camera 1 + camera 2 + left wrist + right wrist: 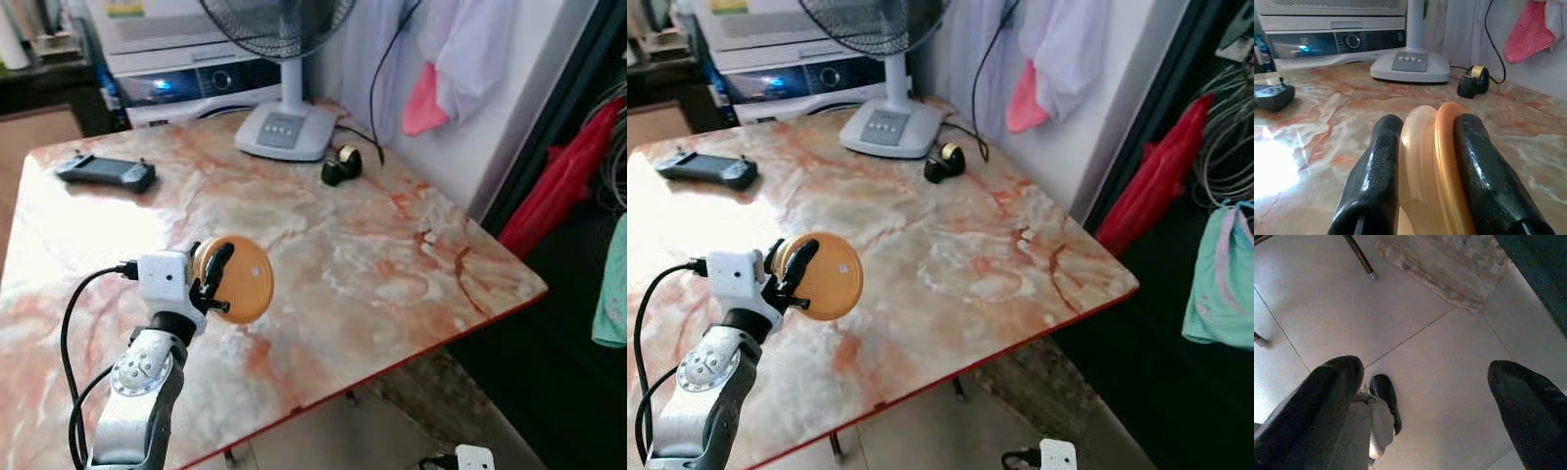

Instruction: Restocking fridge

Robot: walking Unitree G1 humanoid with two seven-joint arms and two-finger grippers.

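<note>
While the right gripper (1425,406) hangs open over the floor, the left gripper (217,279) pinches the orange tub (238,279) on edge above the table (392,255), disc facing sideways.

My left gripper (217,282): black fingers (1376,181), white wrist block, silver arm. Disc (238,279) between them: orange face, paler cream half behind an orange rim. Table (372,255): cream marble veined rust-orange, red edge. Fan base (286,129) pale grey. Controller (106,172) dark grey. Tape dispenser (341,164) black with gold roll. Hanging cloth (423,103) pink. My right gripper (1420,411): black fingers over pale grey floor tiles (1440,372).
</note>
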